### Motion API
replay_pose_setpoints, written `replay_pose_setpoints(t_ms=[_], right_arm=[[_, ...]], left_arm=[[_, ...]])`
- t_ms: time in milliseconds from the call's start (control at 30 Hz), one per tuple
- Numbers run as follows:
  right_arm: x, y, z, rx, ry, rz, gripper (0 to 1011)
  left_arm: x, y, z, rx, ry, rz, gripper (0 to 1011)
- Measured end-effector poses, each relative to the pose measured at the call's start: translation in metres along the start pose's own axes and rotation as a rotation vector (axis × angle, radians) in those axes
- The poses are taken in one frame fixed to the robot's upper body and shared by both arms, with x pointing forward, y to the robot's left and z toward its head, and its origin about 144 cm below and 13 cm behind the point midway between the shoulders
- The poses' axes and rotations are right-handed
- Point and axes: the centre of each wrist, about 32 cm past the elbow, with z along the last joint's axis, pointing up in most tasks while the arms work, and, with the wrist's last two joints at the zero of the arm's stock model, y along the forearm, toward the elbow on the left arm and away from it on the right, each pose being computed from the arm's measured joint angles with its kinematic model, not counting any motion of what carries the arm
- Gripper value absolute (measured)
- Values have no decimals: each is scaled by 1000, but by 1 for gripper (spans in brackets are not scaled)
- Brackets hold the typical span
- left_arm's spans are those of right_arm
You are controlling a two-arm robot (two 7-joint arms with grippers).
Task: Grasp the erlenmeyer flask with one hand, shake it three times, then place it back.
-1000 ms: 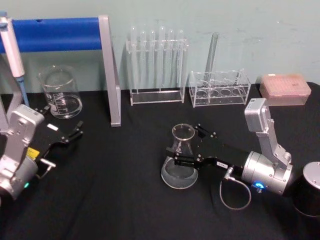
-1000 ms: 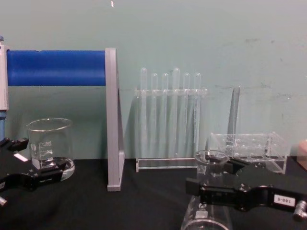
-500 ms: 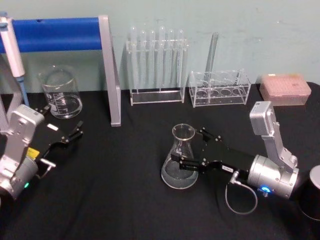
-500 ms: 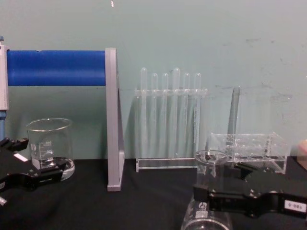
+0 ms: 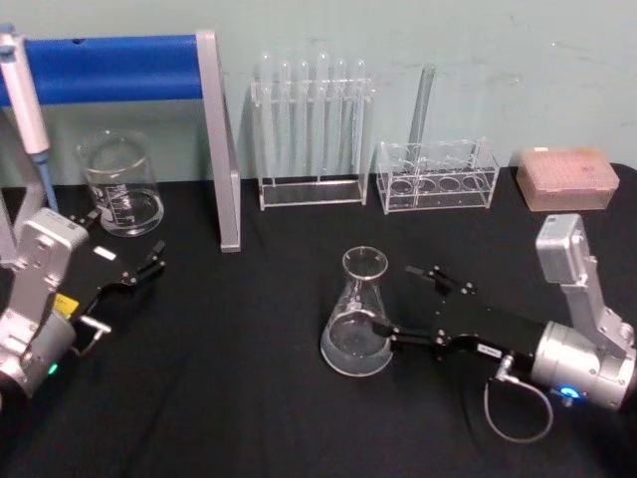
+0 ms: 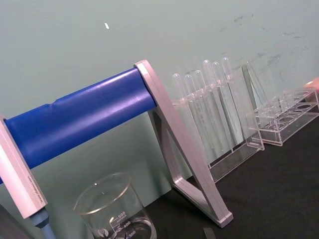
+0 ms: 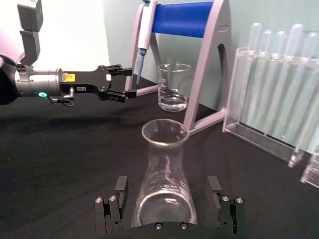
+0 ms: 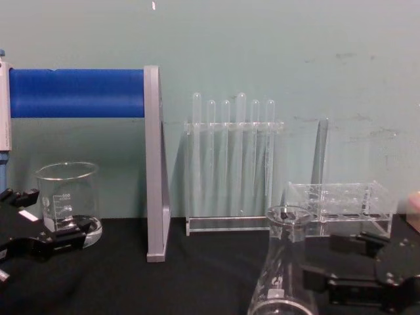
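The erlenmeyer flask point(image 5: 356, 317) stands upright on the black table point(image 5: 249, 378), its clear cone also plain in the chest view point(image 8: 283, 275). My right gripper point(image 5: 395, 297) lies just to the flask's right, open, its jaws spread wider than the flask's base. In the right wrist view the flask point(image 7: 164, 169) rises between the two spread fingertips of the right gripper point(image 7: 167, 186), and nothing presses on the glass. Far off at the table's left, my left gripper point(image 5: 149, 264) hangs open and holds nothing, near the beaker.
A graduated beaker point(image 5: 121, 184) sits back left under a blue-barred stand point(image 5: 119, 65) with a pipette point(image 5: 25, 100). Along the back wall stand a test tube rack point(image 5: 314, 129), a low clear rack point(image 5: 438, 174) and a pink tip box point(image 5: 565, 174).
My right gripper has drawn back to the right, from around the flask to its right side. The flask stays put on the table. The left arm has not moved.
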Motion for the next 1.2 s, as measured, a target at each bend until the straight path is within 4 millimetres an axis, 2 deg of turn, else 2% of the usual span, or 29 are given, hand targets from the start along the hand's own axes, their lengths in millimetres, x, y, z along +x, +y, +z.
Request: replay_pose_setpoints(t_ms=[167,333,533,833,1200], right_arm=[[1,-12,1,-6,-1,-40,1000],[2,-28,2,30,-3,-172,1000],[3,-34,3,94,-4,-295,1000],[-3,-20,3,119,-32,-538,1000],[-3,3,-4,3,75,-742,1000]], left_arm=[[0,0,0,0,0,0,1001],[0,0,0,0,0,0,1001],[0,0,0,0,0,0,1001],[0,0,0,0,0,0,1001],[0,0,0,0,0,0,1001]])
